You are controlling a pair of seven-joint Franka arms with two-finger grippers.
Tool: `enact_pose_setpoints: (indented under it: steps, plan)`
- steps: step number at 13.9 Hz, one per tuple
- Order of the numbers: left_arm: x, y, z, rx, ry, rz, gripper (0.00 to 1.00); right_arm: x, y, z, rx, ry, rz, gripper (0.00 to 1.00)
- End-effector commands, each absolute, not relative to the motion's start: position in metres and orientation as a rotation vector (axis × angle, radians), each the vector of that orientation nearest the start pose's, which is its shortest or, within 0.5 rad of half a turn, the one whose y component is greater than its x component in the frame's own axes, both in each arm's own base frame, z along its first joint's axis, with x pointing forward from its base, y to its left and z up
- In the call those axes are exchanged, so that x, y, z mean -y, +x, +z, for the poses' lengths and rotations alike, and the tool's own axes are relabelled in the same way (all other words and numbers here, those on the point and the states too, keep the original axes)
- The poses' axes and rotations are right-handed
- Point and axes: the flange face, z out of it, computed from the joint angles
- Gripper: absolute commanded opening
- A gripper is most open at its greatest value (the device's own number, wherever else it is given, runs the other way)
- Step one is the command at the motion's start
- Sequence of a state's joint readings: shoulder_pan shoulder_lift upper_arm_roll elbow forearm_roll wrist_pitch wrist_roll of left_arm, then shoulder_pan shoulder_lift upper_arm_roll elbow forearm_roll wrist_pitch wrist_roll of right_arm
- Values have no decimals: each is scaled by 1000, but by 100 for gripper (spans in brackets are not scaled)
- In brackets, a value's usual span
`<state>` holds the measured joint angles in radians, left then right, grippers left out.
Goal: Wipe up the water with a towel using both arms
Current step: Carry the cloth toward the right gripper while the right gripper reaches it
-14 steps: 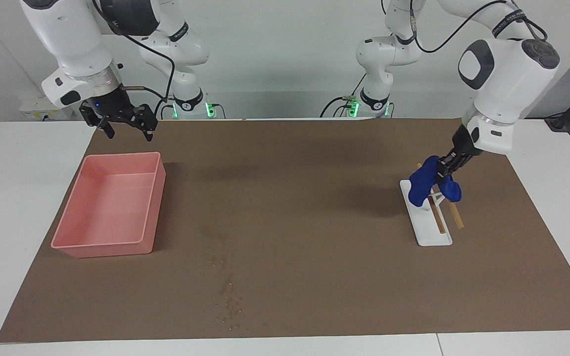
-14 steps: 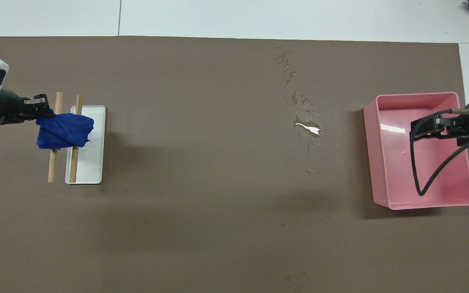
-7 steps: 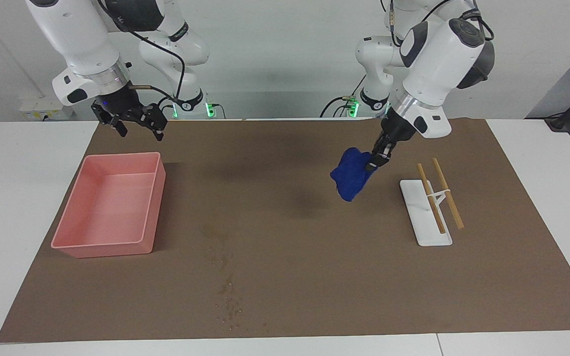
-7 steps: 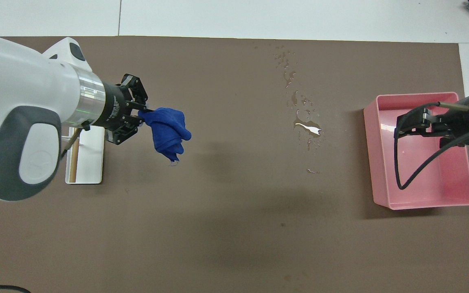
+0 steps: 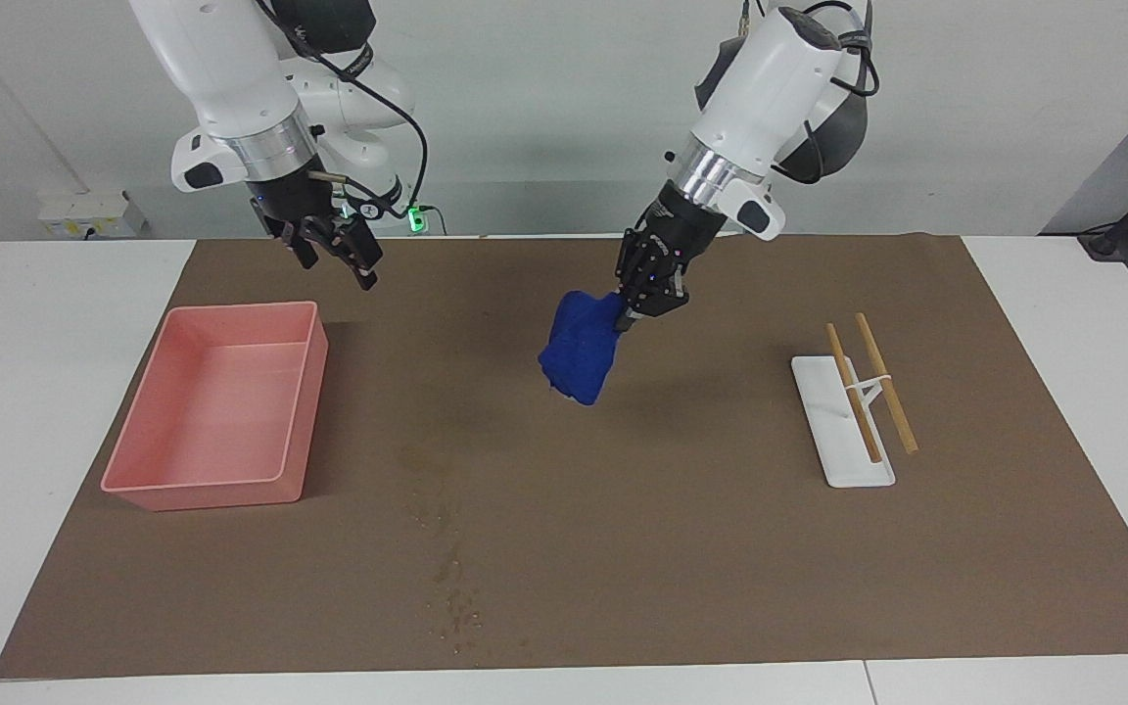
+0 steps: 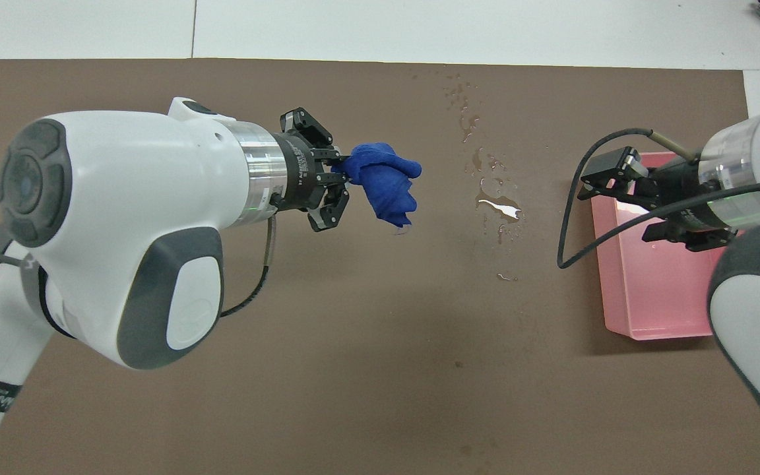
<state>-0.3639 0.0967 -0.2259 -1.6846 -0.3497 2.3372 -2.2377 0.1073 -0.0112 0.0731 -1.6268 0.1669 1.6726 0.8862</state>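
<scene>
Facing view, item one: left pincer (image 5: pixel 634 315), clamped on the towel (image 5: pixel 579 358), a blue bunched lump hanging below the fingers, up in the air over the bare brown mat (image 5: pixel 721 548) that covers the counter (image 5: pixel 1063 392). Landmark for all places: the water (image 5: pixel 446 568), a scatter of droplets and damp blotches on the mat.

Item two: towel, off the mat, not touching the water, hanging toward the left arm's end from it with bare mat between.

Item three: right pincer (image 5: pixel 334 253), fingers spread and empty, in the air above the mat just off the corner of the pink bin (image 5: pixel 221 406) nearest the robots; the bin stands beside the water, toward the right arm's end.

Item four: white rack (image 5: pixel 843 431) with two wooden rods, well apart from the water toward the left arm's end, bare of cloth.

Progress, judged: towel is picked up and in carriage; no wiping shows, the droplets lie unsmeared. Left to do: bring the towel down on the water, wipe, and bring the right arm into the work.
</scene>
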Motion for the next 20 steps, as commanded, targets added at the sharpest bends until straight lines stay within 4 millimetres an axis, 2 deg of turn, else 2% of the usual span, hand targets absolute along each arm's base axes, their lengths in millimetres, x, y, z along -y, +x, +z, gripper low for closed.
enact_pose_setpoints:
  steps: [1,4,9,15,16,18,20]
  plan:
    - [374,520,602,-2019,1416,-378,0,-138,547,610,-1326,-2575,99,100]
    - [394,505,603,-1997,1414,-397,0,-155,557,607,-1553,-2347,152,100]
    - [422,483,607,-1973,1418,-433,0,-194,565,598,-1673,-2209,145,100]
    - [446,462,609,-1935,1454,-454,0,-200,567,593,-1709,-2152,182,98]
    - [446,461,610,-1932,1454,-455,0,-200,568,593,-1708,-2143,189,82]
    - [449,460,613,-1921,1438,-457,0,-199,568,591,-1712,-2141,196,0]
    - [454,455,613,-1910,1430,-461,0,-200,566,592,-1701,-2150,194,0]
